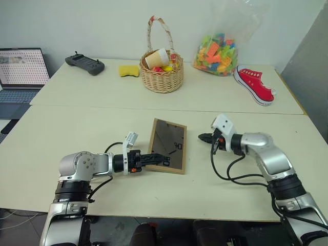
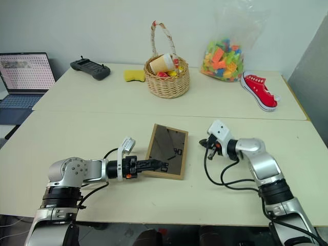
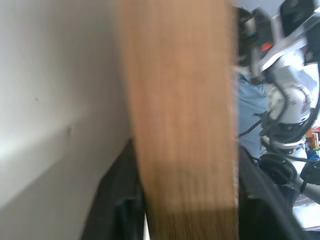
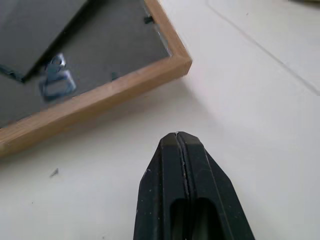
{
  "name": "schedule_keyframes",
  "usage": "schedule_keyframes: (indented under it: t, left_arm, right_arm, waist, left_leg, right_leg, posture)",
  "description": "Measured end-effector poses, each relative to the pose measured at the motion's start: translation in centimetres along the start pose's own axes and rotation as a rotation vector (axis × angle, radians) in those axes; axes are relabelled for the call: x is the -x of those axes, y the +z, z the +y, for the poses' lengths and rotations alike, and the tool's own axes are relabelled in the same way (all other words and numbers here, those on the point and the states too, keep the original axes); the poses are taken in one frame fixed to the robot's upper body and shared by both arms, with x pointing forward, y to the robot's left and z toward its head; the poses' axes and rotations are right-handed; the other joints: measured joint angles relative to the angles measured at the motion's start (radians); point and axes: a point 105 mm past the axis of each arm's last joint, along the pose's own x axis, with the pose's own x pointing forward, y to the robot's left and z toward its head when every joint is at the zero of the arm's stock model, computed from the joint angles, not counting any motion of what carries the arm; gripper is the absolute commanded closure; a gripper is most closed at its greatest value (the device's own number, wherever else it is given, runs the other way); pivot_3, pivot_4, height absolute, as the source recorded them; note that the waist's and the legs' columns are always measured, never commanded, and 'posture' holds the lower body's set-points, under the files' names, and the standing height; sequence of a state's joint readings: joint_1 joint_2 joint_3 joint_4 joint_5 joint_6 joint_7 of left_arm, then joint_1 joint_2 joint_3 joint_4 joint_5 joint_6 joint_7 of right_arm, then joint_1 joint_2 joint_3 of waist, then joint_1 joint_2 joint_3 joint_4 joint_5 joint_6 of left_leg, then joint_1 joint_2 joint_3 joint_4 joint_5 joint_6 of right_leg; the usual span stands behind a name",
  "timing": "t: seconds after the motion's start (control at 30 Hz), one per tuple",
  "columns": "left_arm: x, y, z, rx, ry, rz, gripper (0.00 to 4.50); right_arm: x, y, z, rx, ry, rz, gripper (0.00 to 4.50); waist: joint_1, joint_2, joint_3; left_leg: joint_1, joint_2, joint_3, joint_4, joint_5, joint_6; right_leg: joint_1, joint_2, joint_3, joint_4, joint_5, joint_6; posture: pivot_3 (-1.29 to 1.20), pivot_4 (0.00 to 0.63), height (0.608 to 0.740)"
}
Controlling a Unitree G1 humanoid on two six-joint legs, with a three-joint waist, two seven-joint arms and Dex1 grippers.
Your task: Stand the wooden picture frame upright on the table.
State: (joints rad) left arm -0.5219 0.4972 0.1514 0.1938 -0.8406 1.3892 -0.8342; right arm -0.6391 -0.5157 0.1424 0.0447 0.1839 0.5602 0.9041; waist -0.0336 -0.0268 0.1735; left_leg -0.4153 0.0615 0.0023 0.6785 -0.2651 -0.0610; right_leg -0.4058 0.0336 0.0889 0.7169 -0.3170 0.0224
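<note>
Spreading across the head views, the table carries the wooden picture frame near its middle, lying back-side up with its dark backing showing. The left gripper closes its jaws over the frame's near left edge; its wrist view adds a close look at light wood grain between the fingers. The right gripper hovers beside the frame's right side, jaws pressed together, holding nothing.

Closed fingers, wooden picture frame corner, table
</note>
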Motion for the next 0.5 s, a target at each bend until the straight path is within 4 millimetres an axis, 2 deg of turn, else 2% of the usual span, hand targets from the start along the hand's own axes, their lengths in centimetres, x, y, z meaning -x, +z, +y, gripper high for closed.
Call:
schedule_keyframes:
  t: [0.03, 0.13, 0.2, 0.33, 0.5]
  left_arm:
    - [0.1, 0.5, -0.2, -0.014, 0.003, -0.013, 2.95]
    - [0.3, 1.5, -0.8, -0.053, 0.001, -0.032, 2.97]
    - [0.5, 2.5, -1.8, -0.128, -0.014, -0.064, 2.97]
    - [0.8, 4.1, -4.1, -0.261, -0.051, -0.107, 2.97]
    - [1.1, 4.9, -4.9, -0.297, -0.063, -0.153, 2.97]
  right_arm:
    - [0.1, 1.6, -0.1, -0.010, 0.020, -0.041, 4.50]
    - [0.1, 4.9, 0.2, -0.071, 0.088, -0.138, 4.07]
    - [-0.2, 6.8, 0.9, -0.156, 0.170, -0.199, 3.50]
    - [-0.5, 7.8, 1.0, -0.218, 0.234, -0.215, 2.57]
    - [-1.2, 8.4, 0.7, -0.251, 0.256, -0.224, 1.43]
  waist:
    - [-0.001, 0.000, 0.000]
    - [-0.001, 0.000, 0.000]
    - [0.000, 0.000, 0.000]
    - [0.002, 0.000, 0.000]
    - [0.001, 0.000, 0.000]
  left_leg:
    - [0.000, 0.000, 0.000, 0.000, 0.000, 0.000]
    - [0.000, 0.001, -0.001, -0.001, 0.000, 0.000]
    - [-0.001, 0.001, -0.001, -0.001, 0.000, 0.000]
    - [-0.001, 0.000, 0.000, -0.001, 0.000, 0.000]
    - [-0.001, 0.000, 0.000, -0.001, 0.000, 0.000]
  right_leg:
    - [0.000, 0.000, 0.000, 0.000, 0.000, 0.000]
    - [0.000, 0.000, 0.000, -0.001, 0.000, 0.000]
    - [-0.001, -0.001, 0.000, -0.001, 0.000, 0.000]
    - [0.000, -0.001, 0.000, -0.002, 0.000, 0.000]
    - [-0.001, -0.001, 0.000, -0.002, 0.000, 0.000]
  posture:
    - [0.00, 0.150, 0.740]
    - [0.00, 0.150, 0.740]
    - [0.00, 0.150, 0.740]
    - [0.00, 0.150, 0.740]
    - [0.00, 0.150, 0.740]
